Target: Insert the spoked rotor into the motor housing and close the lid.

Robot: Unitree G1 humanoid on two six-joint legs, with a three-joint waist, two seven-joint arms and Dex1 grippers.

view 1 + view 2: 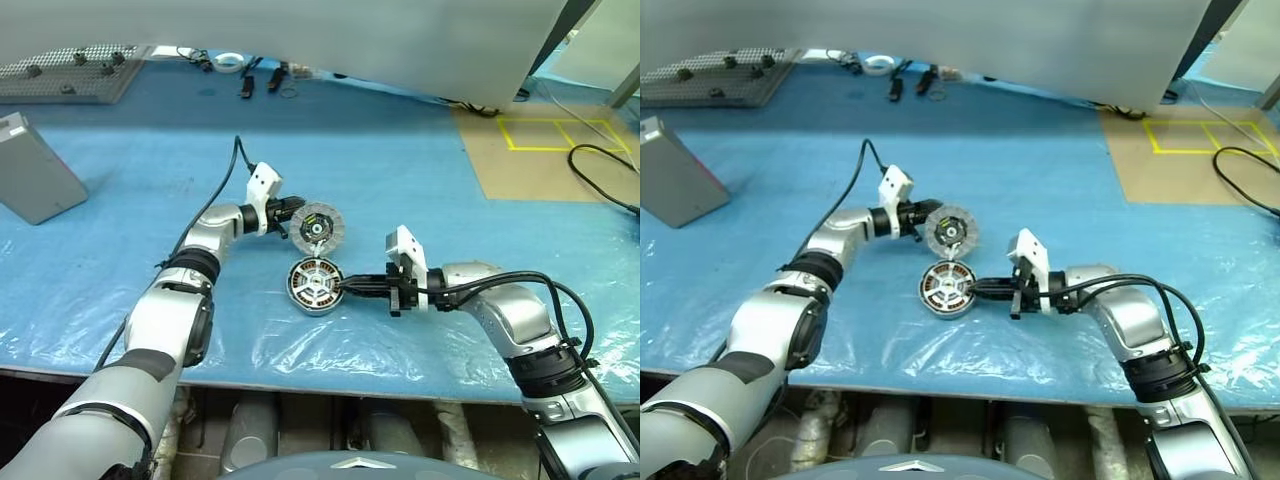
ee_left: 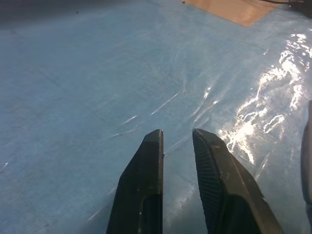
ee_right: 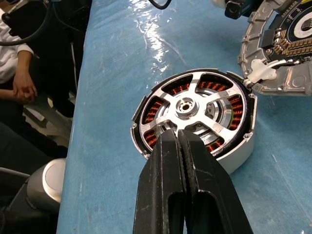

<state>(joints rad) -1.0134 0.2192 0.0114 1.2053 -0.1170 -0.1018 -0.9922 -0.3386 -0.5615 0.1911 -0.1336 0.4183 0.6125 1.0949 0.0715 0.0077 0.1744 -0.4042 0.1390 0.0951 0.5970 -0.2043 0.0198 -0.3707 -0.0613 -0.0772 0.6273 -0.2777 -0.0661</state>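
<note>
Closing the lid is the step in hand, judged from the layout: spoked rotor already seated in the motor housing, copper windings visible between the spokes. Housing lying flat on the blue table, centre of frame, just below the lid.

Left hand meeting the lid's rim from the left; lid tilted up on edge, ribbed face with black centre toward the camera, lower rim close above the housing's upper edge. Left wrist view: fingers a narrow gap apart, nothing seen between the tips there. Whether the rim is actually pinched: cannot tell.

Right hand shut, fingers pressed together with nothing between them, tips resting on the housing's right rim near a spoke. Looks like bracing.

Notes for doing it well:
- Keep right hand steadying the housing, but clear of the lid's landing path.
- Tip lid down face-first, centre it over the hub before letting go.
- Lower evenly; a skewed rim would likely jam or nudge the housing along the slick plastic sheet.
</note>
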